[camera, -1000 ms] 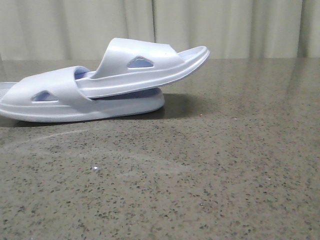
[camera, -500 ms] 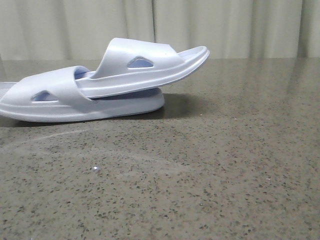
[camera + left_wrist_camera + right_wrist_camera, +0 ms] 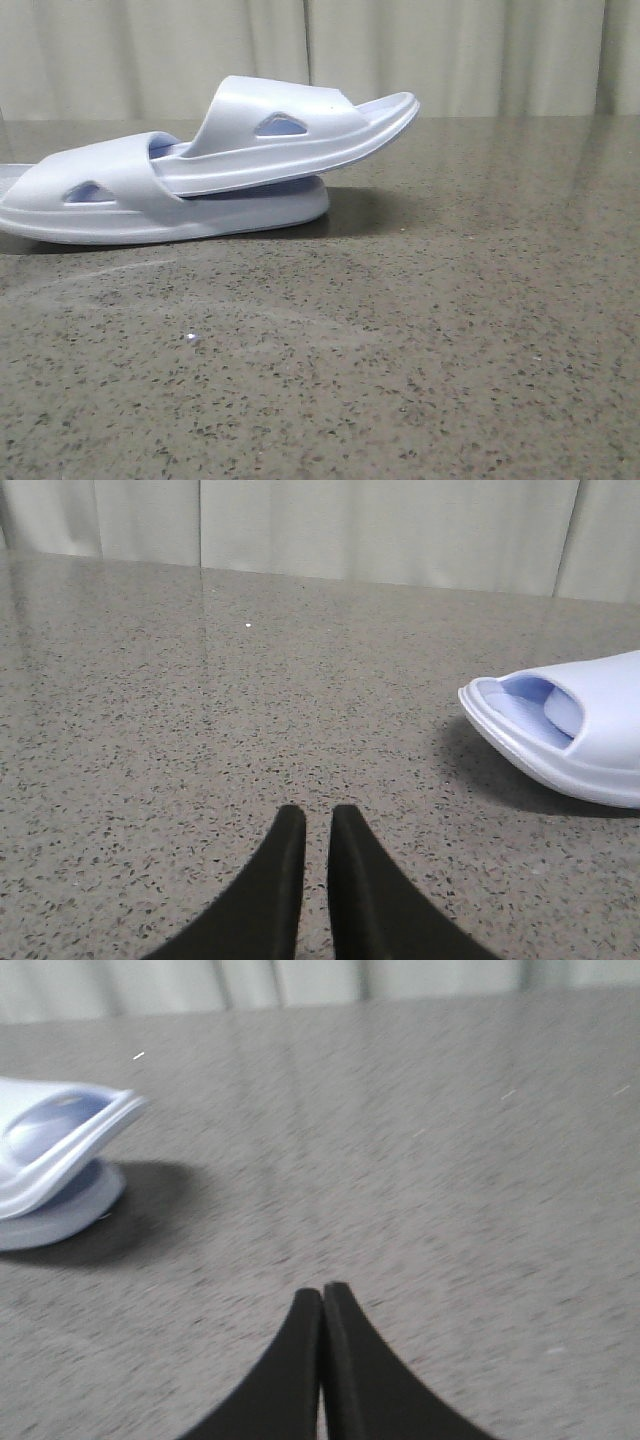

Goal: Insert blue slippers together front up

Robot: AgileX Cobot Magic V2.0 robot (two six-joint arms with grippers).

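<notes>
Both blue slippers sit on the granite-look table point(image 3: 450, 330), left of centre in the front view. Lower slipper point(image 3: 110, 195) lies flat on its sole. Upper slipper point(image 3: 300, 135) has its heel end tucked under the lower one's strap, with its toe end cantilevered up and to the right, clear of the table. They read as nested with fronts up, so the task looks essentially done.

Left hand point(image 3: 308, 825): fingers nearly together with a thin gap, grasping nothing, hovering over bare table with a slipper end off to one side. Right hand point(image 3: 322, 1300): fingers clenched tip to tip, also empty, well apart from the slipper pair. The right wrist picture is blurred, so that arm may be moving.

Risks from here, as I judge them:
1. The upper slipper is held only by the strap and by friction on moulded foam. A bump from either arm could pop it out or slide it back.
2. The raised toe overhangs. A low sweep by the right arm could catch it and lever the pair apart.
3. The foam is light, so any contact shifts both slippers together across the smooth table.
4. The left edge of the lower slipper runs out of the front view, so I can't confirm the table margin on that side.
</notes>
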